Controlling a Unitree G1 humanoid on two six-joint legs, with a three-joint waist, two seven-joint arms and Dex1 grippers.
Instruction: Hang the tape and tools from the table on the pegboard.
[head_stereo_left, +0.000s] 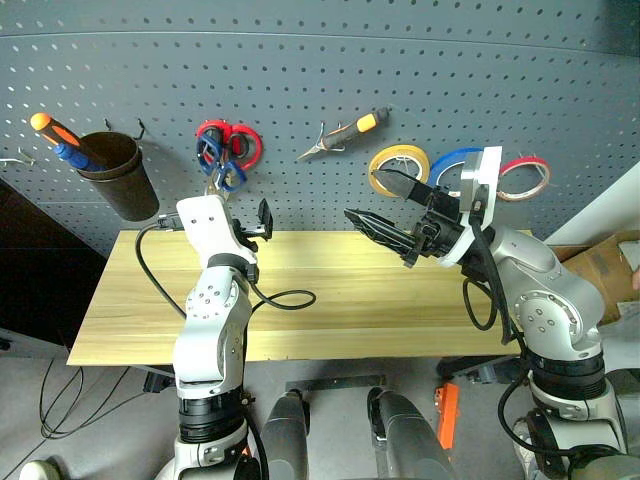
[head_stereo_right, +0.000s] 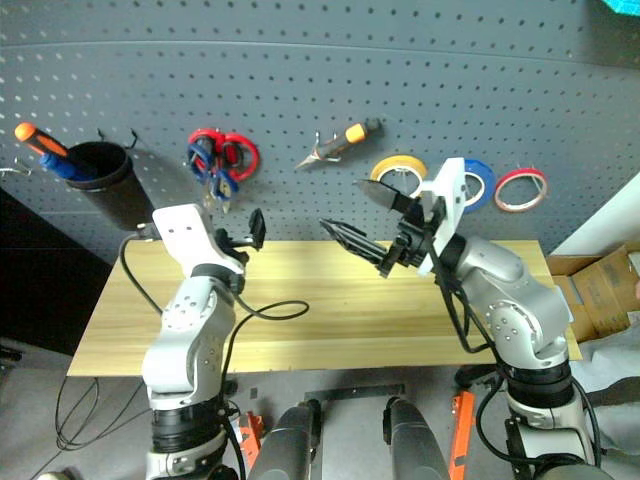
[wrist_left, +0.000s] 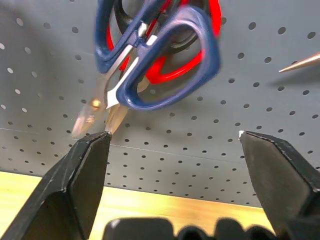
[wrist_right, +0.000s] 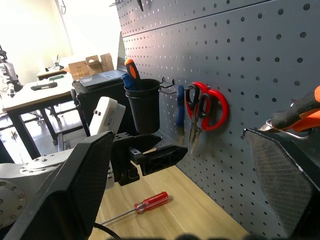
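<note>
On the pegboard (head_stereo_left: 300, 60) the dark-blue-handled scissors (wrist_left: 200, 55) hang over a red-handled pair, blades pointing down. Just below them my left gripper (wrist_left: 175, 135) is open, holding nothing, and the blade tips come close to one fingertip (wrist_left: 97, 142). The orange-and-black pliers (head_stereo_left: 340, 135) hang on a hook. The red tape (head_stereo_left: 525, 178) hangs at the far right. On the table (head_stereo_left: 400, 300) the red-handled screwdriver (wrist_right: 150, 202) lies beneath my left gripper. My right gripper (head_stereo_left: 368, 197) is open and empty above the table, in front of the tape rolls.
A black cup (head_stereo_left: 115, 175) with an orange-handled screwdriver (head_stereo_left: 55, 135) hangs at the board's left. Yellow (head_stereo_left: 398, 168) and blue (head_stereo_left: 455, 165) tape rolls hang beside the red ring. A black cable (head_stereo_left: 285, 298) loops over the tabletop. A cardboard box (head_stereo_left: 610, 265) stands at the right.
</note>
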